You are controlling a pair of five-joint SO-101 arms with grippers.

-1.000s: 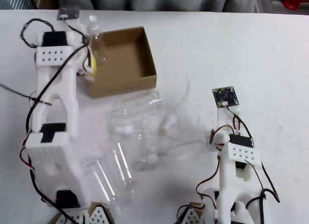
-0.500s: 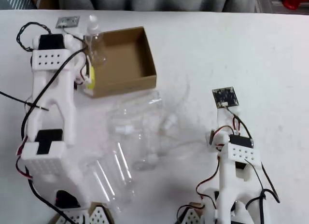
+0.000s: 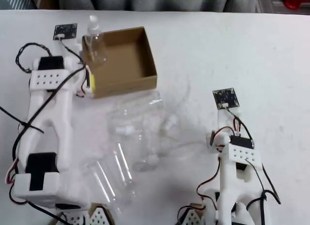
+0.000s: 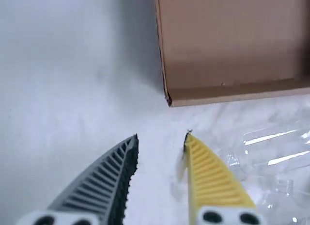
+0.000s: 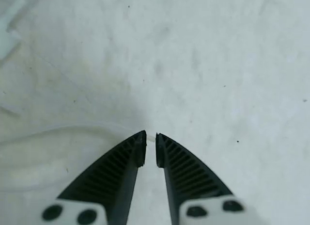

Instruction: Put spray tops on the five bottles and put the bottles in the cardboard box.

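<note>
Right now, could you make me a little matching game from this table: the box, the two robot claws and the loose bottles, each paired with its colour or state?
Things:
1. cardboard box
2. left gripper
3. right gripper
4. loose bottles

Descriptions:
A. clear, lying on the table between the arms
B. both fingers black, tips almost together
C. brown, open on top
D. one grey finger and one yellow, set apart

Pairs: 1-C, 2-D, 3-B, 4-A
</note>
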